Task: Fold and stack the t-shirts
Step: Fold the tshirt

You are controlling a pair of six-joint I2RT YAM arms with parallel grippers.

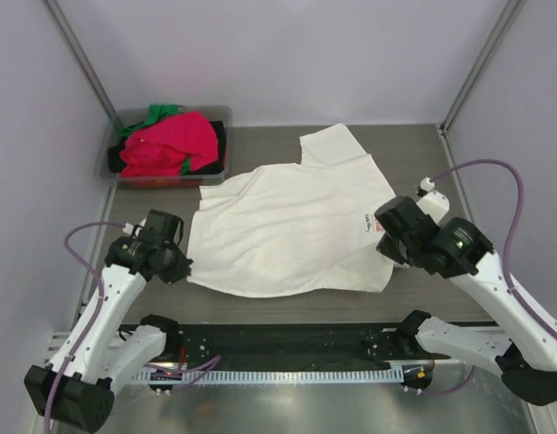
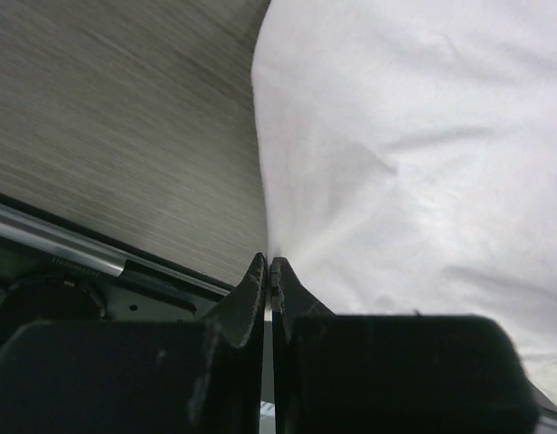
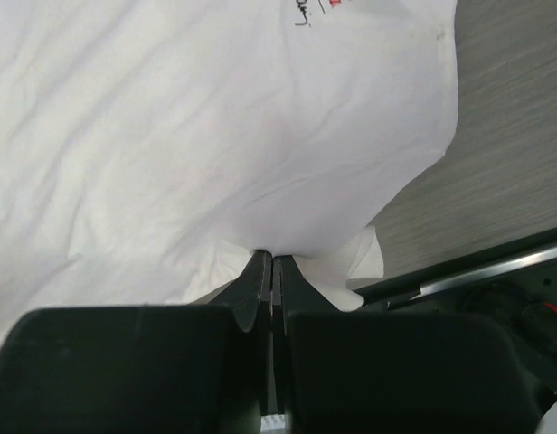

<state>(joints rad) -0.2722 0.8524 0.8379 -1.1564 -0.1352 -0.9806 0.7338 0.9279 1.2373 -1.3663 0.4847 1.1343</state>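
Note:
A large cream-white t-shirt [image 1: 287,217] lies spread in the middle of the table, with small print near its right edge. My left gripper [image 1: 183,264] is shut on its near left corner; the cloth [image 2: 405,145] rises from the closed tips [image 2: 270,262]. My right gripper [image 1: 387,242] is shut on its near right edge, the cloth [image 3: 224,127] pinched at the tips [image 3: 272,257]. A bright pink-red t-shirt [image 1: 170,145], a green one [image 1: 156,114] and dark ones lie piled in the bin.
A grey plastic bin [image 1: 114,145] stands at the back left corner. A black rail [image 1: 287,344] runs along the near edge between the arm bases. Enclosure posts stand at the back left and back right.

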